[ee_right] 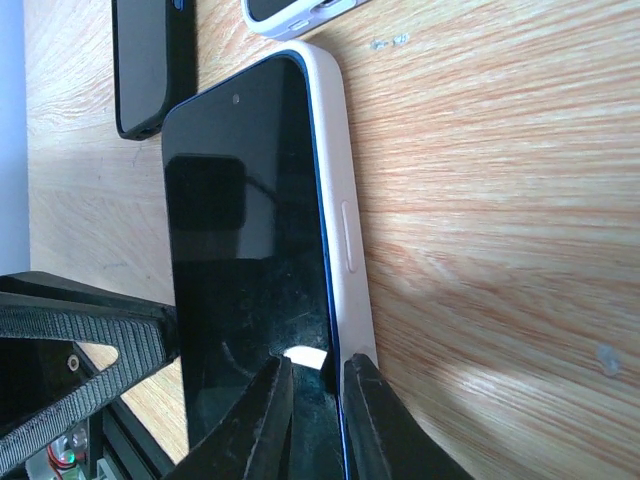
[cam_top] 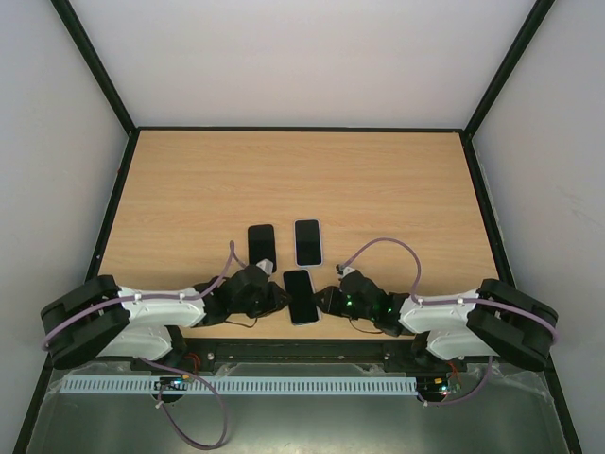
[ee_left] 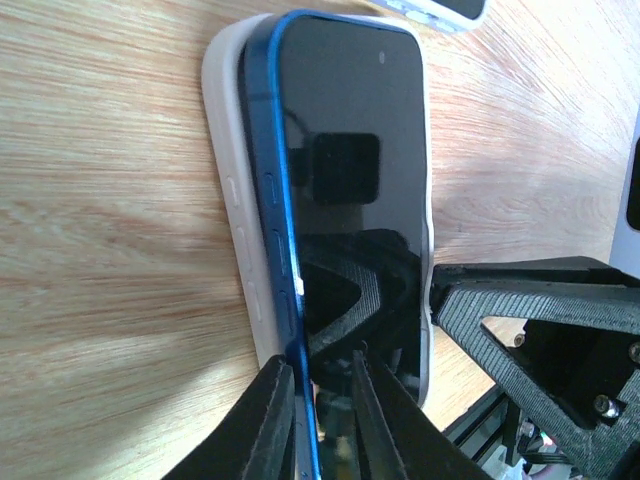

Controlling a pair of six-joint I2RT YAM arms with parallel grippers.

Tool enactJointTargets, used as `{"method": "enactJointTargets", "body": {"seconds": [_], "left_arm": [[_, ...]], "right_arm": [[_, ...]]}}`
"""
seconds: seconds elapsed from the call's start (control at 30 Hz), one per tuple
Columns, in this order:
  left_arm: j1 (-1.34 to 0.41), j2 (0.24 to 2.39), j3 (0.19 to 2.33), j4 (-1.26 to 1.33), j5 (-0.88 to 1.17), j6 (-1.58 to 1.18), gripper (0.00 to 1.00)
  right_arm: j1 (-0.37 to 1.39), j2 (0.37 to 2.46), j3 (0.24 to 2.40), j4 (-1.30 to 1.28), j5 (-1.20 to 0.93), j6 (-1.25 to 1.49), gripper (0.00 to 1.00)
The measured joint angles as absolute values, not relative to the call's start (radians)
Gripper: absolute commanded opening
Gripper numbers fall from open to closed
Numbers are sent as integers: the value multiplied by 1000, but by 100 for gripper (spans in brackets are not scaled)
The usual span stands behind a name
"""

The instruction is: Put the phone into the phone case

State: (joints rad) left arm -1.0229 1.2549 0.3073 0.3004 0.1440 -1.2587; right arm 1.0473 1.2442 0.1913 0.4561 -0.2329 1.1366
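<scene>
The phone [cam_top: 301, 296], blue-edged with a dark screen, lies in the white phone case [ee_left: 228, 150] near the table's front edge, between both grippers. In the left wrist view the phone's [ee_left: 345, 150] blue left edge rides above the case wall. My left gripper [ee_left: 320, 420] is shut on that raised edge, one finger outside it and one on the screen. In the right wrist view the phone's [ee_right: 245, 220] right edge sits down inside the case [ee_right: 348, 230]. My right gripper [ee_right: 318, 410] pinches there, one finger on the screen and one on the case's outer wall.
A black phone [cam_top: 262, 244] and a second phone in a white case [cam_top: 308, 242] lie side by side just beyond the held one. The table's front edge [cam_top: 302, 342] runs just on the near side of both grippers. Dark posts frame the table's left and right sides.
</scene>
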Motion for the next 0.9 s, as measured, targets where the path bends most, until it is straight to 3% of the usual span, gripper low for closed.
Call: {"method": "enactJointTargets", "body": {"seconds": [0.23, 0.33, 0.53, 0.9], "left_arm": [[-1038, 1263, 308, 299, 120, -1264, 12], [-1041, 1280, 313, 297, 116, -1265, 19], [-1050, 1282, 340, 268, 102, -1265, 30], [-1093, 1237, 341, 206, 93, -1275, 20]], "right_arm": [[1047, 1238, 187, 452, -237, 1152, 19], [1047, 1241, 187, 455, -243, 1159, 26], [1047, 1201, 188, 384, -225, 1149, 28], [1048, 1124, 189, 255, -239, 1117, 21]]}}
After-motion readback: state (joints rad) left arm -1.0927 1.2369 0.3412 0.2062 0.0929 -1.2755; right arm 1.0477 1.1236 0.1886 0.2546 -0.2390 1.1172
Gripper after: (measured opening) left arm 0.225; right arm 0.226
